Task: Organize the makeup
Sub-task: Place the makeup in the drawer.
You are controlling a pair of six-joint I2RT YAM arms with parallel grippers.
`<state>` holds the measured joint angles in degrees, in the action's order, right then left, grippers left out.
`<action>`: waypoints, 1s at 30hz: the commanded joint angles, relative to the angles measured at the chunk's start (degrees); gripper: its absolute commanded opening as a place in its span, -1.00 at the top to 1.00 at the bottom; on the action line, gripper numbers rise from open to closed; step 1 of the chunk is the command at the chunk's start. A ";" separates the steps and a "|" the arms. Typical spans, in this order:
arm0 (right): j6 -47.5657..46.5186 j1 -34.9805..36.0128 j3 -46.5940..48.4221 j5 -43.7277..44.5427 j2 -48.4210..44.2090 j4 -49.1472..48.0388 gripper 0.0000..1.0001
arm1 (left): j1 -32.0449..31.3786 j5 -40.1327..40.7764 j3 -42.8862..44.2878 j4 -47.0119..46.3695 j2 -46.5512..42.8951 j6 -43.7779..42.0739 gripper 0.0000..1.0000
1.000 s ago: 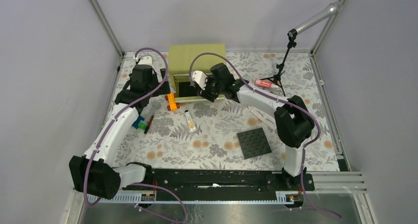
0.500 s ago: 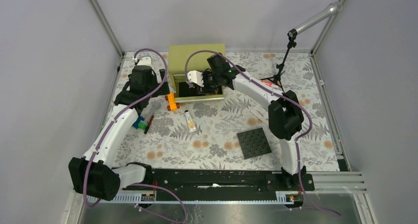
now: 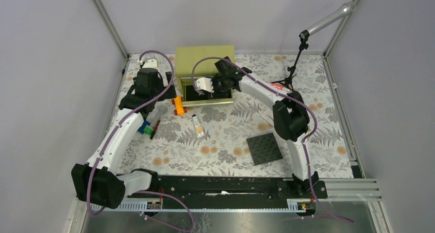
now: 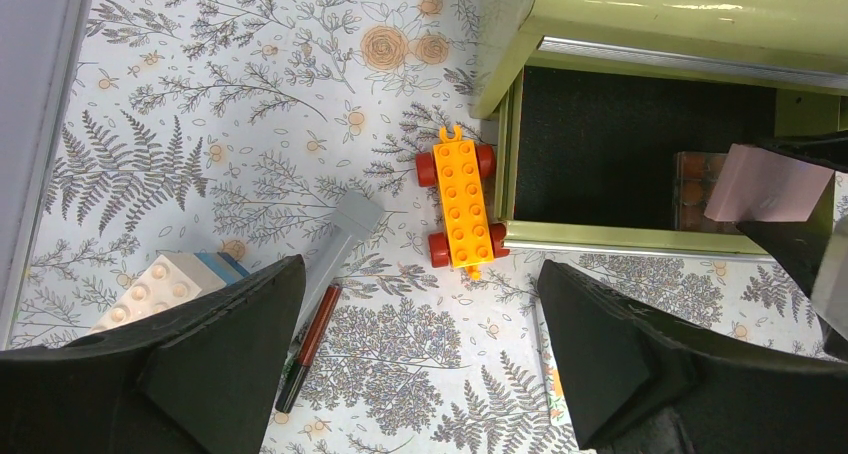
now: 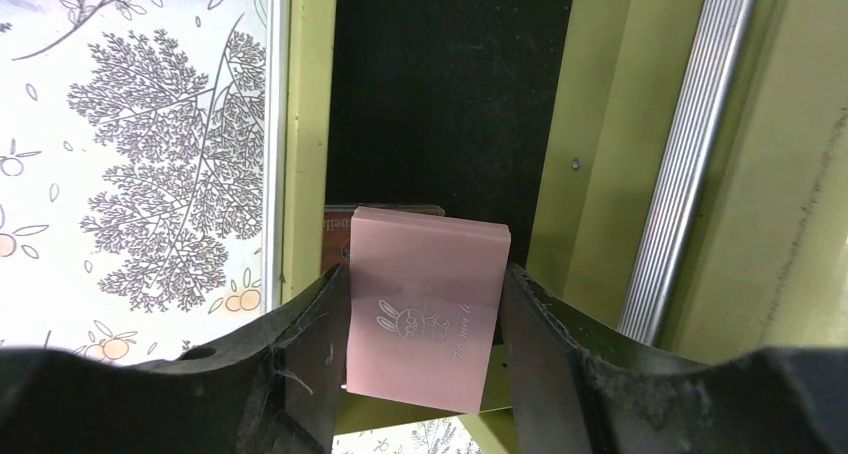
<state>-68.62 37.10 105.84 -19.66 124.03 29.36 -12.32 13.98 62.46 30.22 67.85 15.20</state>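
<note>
1. The right pincer (image 5: 425, 319) is about half closed on the pink square compact (image 5: 430, 274). One finger presses on each side of it, and a small rabbit drawing shows on its face.
2. The compact is over the black-lined inside of the olive-green box (image 3: 205, 56), at the right end and close to the front wall. I cannot tell if it touches the bottom.
3. A brown patterned thing (image 4: 690, 189) lies in the box, partly hidden under the compact.
4. The box stands at the middle of the far edge of the table (image 3: 225, 156).
5. The left pincer (image 4: 420, 364) is opened wide and holds nothing. It hovers above the table, near the left front corner of the box.
6. The orange toy car (image 4: 462, 202) lies just beside the left wall of the box.
7. A red-brown pencil (image 4: 310, 344) and a grey stick-shaped thing (image 4: 345, 239) lie toward the left edge of the table, near some building blocks (image 4: 160, 284).
8. The cream tube with black cap (image 3: 198, 125) lies near the middle of the table, in front of the box.
9. The dark studded plate (image 3: 264, 148) lies toward the near right corner, well apart from the tube.
</note>
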 commanded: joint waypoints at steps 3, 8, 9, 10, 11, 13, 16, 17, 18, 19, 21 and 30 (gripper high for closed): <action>-2.20 -0.37 3.44 2.43 1.54 0.67 0.29 | 0.45 0.88 -0.14 -2.80 -1.67 -0.26 -0.98; -0.52 -0.37 4.62 4.28 2.50 1.94 -0.08 | 0.54 0.91 -0.16 -2.79 -1.83 -0.26 -0.98; 0.34 -0.39 5.53 4.04 2.62 2.76 -0.12 | 0.54 0.91 -0.16 -2.80 -1.92 -0.26 -0.98; 1.28 -0.40 6.82 3.69 2.82 3.51 -0.16 | 0.54 1.02 -0.14 -2.80 -1.93 -0.33 -0.98; 2.31 -0.41 7.73 3.48 2.92 3.81 -0.22 | 0.54 0.96 -0.16 -2.80 -1.94 -0.31 -0.98; 4.91 -0.42 9.11 3.56 3.02 3.86 -0.33 | 0.54 0.83 -0.15 -2.80 -1.94 -0.26 -0.98; 6.73 -0.37 11.18 4.84 3.27 4.97 -0.41 | 0.54 0.83 -0.14 -2.80 -1.85 -0.26 -0.98; 6.90 -0.36 11.66 5.24 3.33 5.59 -0.43 | 0.54 0.83 -0.15 -2.80 -1.92 -0.32 -0.98; 6.61 -0.36 11.74 5.55 3.33 6.12 -0.44 | 0.54 0.85 -0.14 -2.81 -1.87 -0.28 -0.98; 6.35 -0.43 11.71 5.86 3.27 6.48 -0.45 | 0.54 0.85 -0.15 -2.80 -1.88 -0.26 -0.98; 6.09 -0.39 11.18 6.11 3.13 6.56 -0.46 | 0.54 0.79 -0.14 -2.80 -1.85 -0.26 -0.98; 20.36 -1.22 1.19 1.32 -7.03 -6.09 -0.61 | 0.63 0.94 -0.15 -2.80 -1.92 -0.38 -0.98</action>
<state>-58.65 36.97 113.93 -16.43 126.43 33.87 -12.08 13.98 62.30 30.22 67.83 15.20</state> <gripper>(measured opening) 0.793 0.989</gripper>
